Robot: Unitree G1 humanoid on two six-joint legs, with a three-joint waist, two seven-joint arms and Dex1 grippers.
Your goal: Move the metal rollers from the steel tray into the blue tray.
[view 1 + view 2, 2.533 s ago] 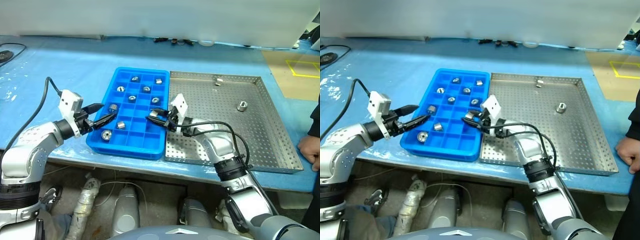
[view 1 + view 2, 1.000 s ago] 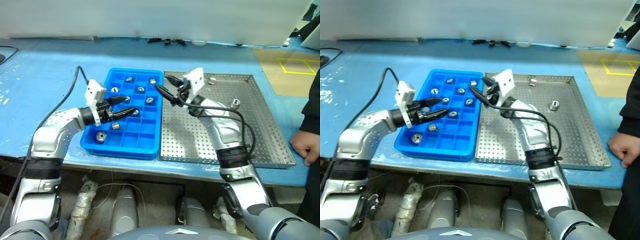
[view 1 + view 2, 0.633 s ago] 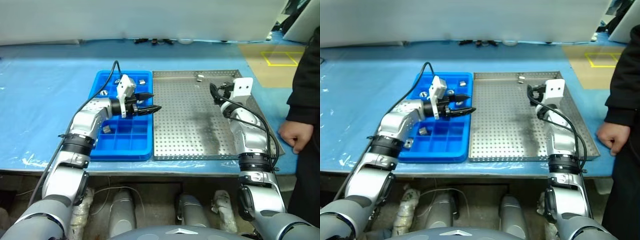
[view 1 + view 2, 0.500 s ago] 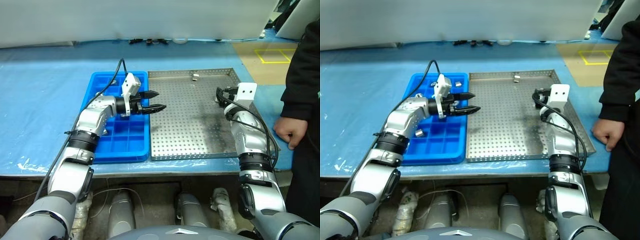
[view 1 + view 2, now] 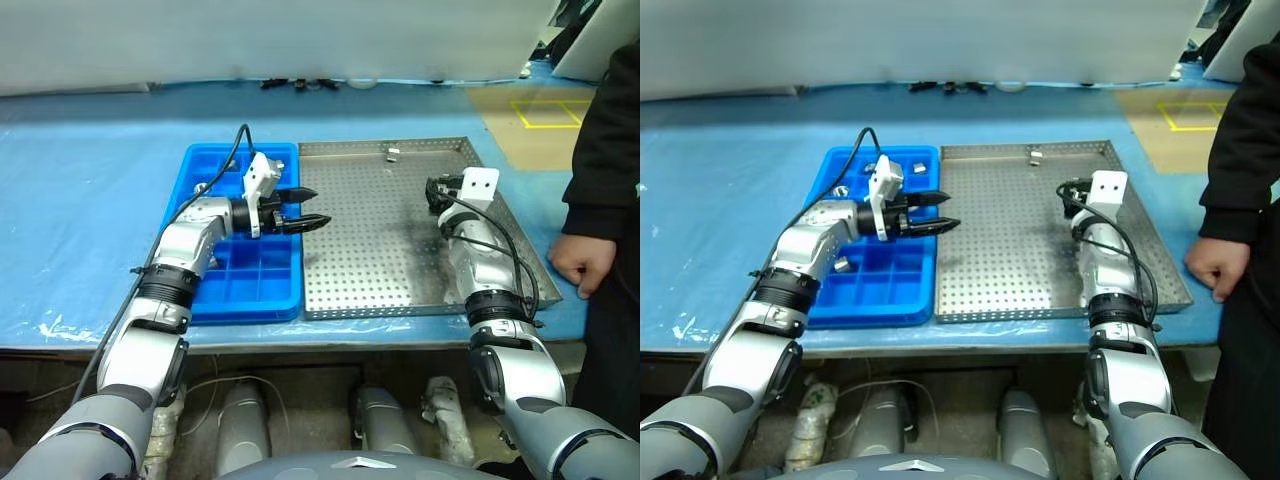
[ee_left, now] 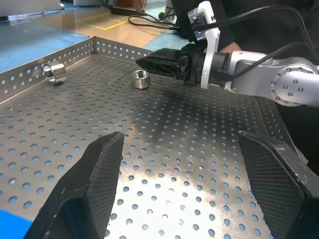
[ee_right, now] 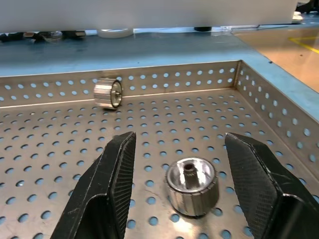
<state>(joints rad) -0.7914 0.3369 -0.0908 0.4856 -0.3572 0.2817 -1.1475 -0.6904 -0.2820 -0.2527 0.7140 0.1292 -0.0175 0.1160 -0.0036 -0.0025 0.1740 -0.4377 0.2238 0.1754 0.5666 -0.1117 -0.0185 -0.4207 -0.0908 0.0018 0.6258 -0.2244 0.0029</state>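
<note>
Change since a moment earlier: the right pincer [image 7: 177,164] has swung from over the blue tray across to the far right part of the steel tray; the left pincer [image 5: 312,208] has come from over the blue tray to that tray's right rim, tips now over the steel tray's left edge.
Right pincer: released, fingers spread wide on either side of an upright metal roller [image 7: 191,185] without touching it; nothing held.
Left pincer: released, both black fingers [image 6: 94,184] well apart, holding nothing, hanging above bare perforated floor.
Writing: no brand, label or text can be read on anything.
Right arm pose: forearm stretched forward over the steel tray's right side, pincer level and pointing away from the robot.
Left arm pose: elbow bent out over the table's edge, forearm crossing the blue tray, pincer level and pointing to the robot's right.
Steel tray [image 5: 380,260]: on the blue-covered table [image 5: 90,180], just right of the blue tray.
Second roller [image 7: 108,93]: lying on its side against the steel tray's far rim.
Blue tray [image 5: 245,290]: several rollers [image 5: 840,265] sit in its compartments, partly hidden by the left arm.
Person: a hand [image 5: 572,265] rests at the table's right edge.
</note>
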